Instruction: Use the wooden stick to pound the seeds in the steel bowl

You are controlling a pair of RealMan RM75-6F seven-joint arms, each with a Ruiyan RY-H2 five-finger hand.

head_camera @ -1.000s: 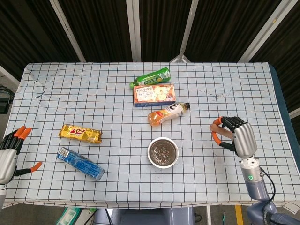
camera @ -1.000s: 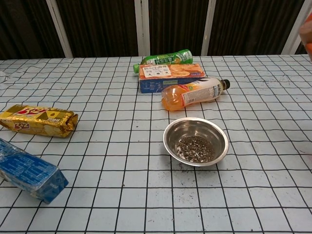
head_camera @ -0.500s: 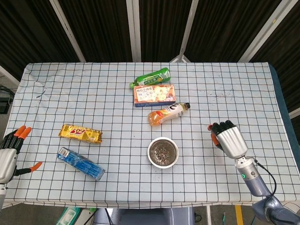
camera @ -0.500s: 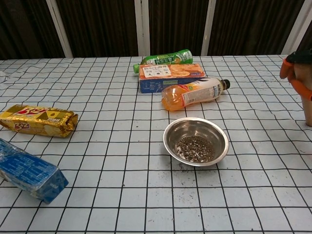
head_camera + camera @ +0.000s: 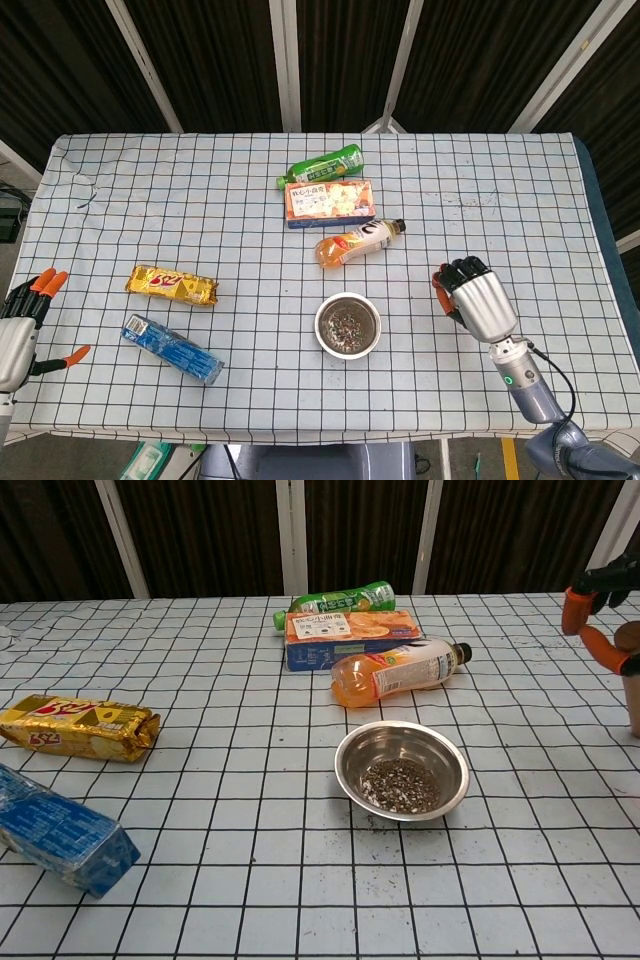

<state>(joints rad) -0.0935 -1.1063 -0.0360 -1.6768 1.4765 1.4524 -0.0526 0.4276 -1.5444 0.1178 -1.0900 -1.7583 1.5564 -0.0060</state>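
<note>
At the far left the robot's left hand [image 5: 18,318], grey with orange fingertips, hangs off the table edge with its fingers apart and nothing in them, judged idle for this task; beside it lie a gold foil snack packet [image 5: 171,285] and a blue wrapped biscuit pack [image 5: 171,349], flat and well apart from the work; at centre a green bottle [image 5: 322,165], an orange-printed carton [image 5: 329,203] and an orange juice bottle [image 5: 359,243] lie on their sides behind the round steel bowl [image 5: 401,770], which holds dark seeds [image 5: 399,785] pooled at its bottom; to the right the right hand [image 5: 472,302] is curled around the upright wooden stick [image 5: 631,685], opening to let it go onto the table; the stick is cut off by the chest view's edge and hidden under the hand from above, so its full length cannot be made out.
</note>
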